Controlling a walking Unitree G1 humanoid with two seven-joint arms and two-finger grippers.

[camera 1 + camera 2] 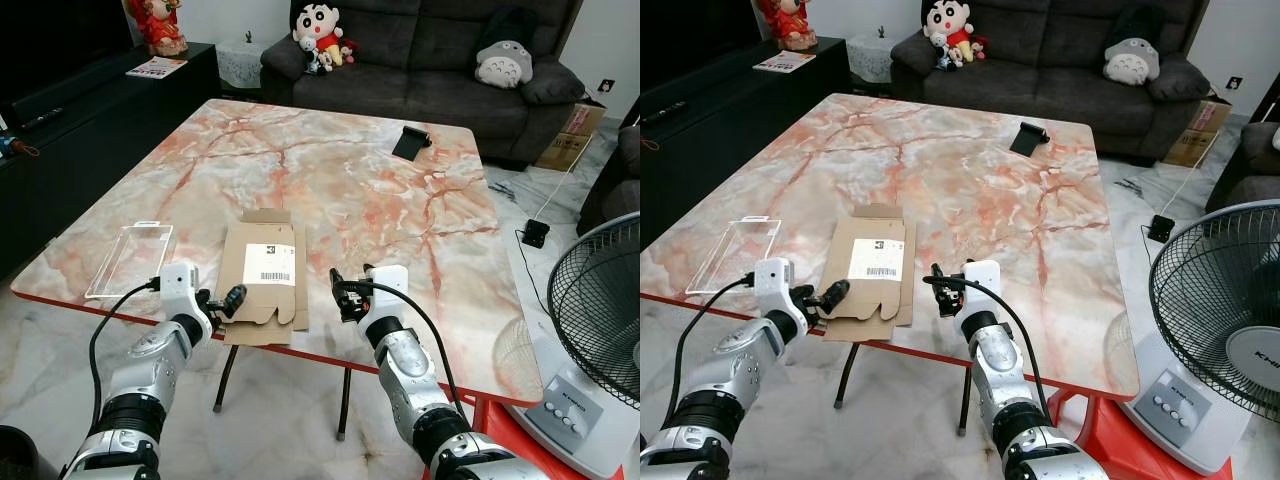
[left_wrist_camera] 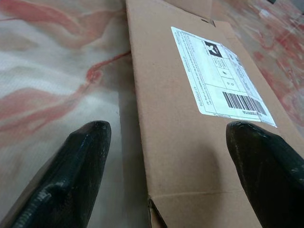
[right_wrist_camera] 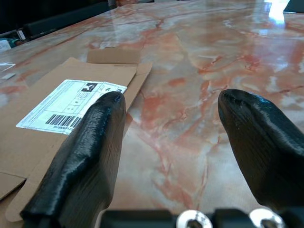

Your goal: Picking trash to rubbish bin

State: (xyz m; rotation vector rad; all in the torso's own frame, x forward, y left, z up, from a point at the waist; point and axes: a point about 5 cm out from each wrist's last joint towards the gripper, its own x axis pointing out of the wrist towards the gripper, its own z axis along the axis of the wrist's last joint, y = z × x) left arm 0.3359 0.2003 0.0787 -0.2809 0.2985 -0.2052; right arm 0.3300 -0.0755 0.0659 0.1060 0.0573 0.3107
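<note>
A flattened brown cardboard box [image 1: 245,275] with a white shipping label [image 1: 270,263] lies on the marble table [image 1: 400,220], near its front edge. My left gripper [image 1: 230,299] is open at the box's near left corner. In the left wrist view its two black fingertips [image 2: 80,161] straddle the left edge of the cardboard [image 2: 190,142], holding nothing. My right gripper [image 1: 340,290] is open just right of the box, low over the table. The right wrist view has the box [image 3: 42,128] beside one finger [image 3: 90,142].
A clear plastic tray [image 1: 130,258] lies at the table's front left. A black phone-like object [image 1: 410,142] rests at the far right. A standing fan [image 1: 600,300] is on a red stool to the right. A sofa [image 1: 430,50] stands behind and a dark cabinet [image 1: 70,130] to the left.
</note>
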